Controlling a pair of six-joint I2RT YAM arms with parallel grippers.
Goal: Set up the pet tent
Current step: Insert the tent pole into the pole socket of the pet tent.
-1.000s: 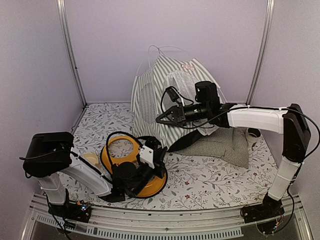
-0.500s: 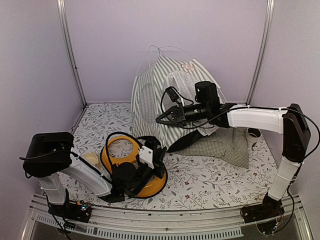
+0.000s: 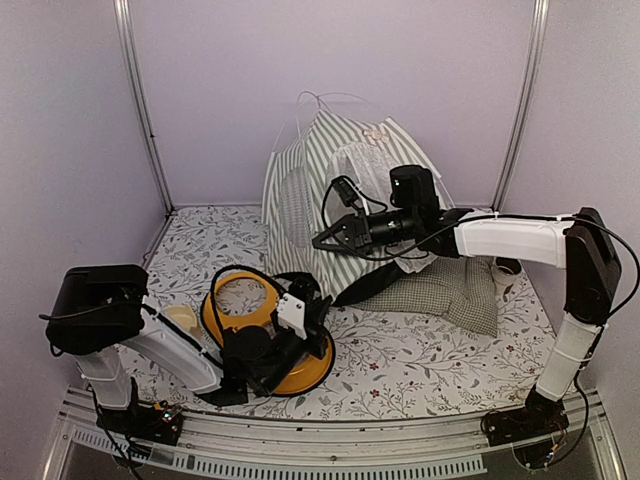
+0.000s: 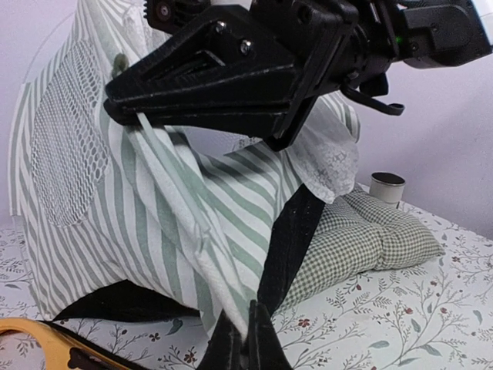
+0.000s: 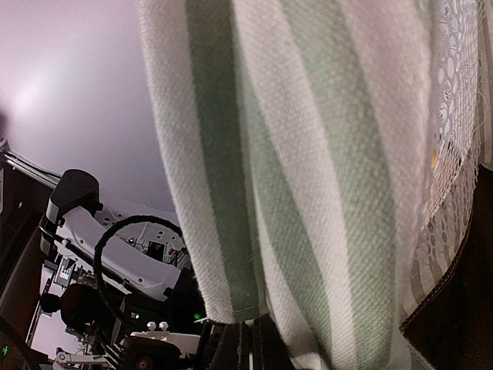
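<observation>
Presently, the pet tent (image 3: 330, 170) stands raised at the back of the floral-covered table (image 3: 420, 360), close to the rear wall. Its round mesh window (image 3: 295, 205) faces front-left, and thin white poles (image 3: 318, 98) loop above the peak.

The right gripper (image 3: 320, 241) reaches in from the right, level with the tent's front face. Its jaws are pressed together on the white-edged striped fabric. In the right wrist view the cloth hangs directly against the fingers.

The left gripper (image 4: 248, 322) sits low in front of the tent, jaws likewise pinched shut on the lower end of the same white hem. That hem runs taut up to the right gripper.

A green-checked cushion (image 3: 450, 285) lies at the tent's right front, touching it. A small cylinder (image 4: 387, 185) stands just behind the cushion. An orange ring-shaped object (image 3: 310, 370) lies under the left arm.
</observation>
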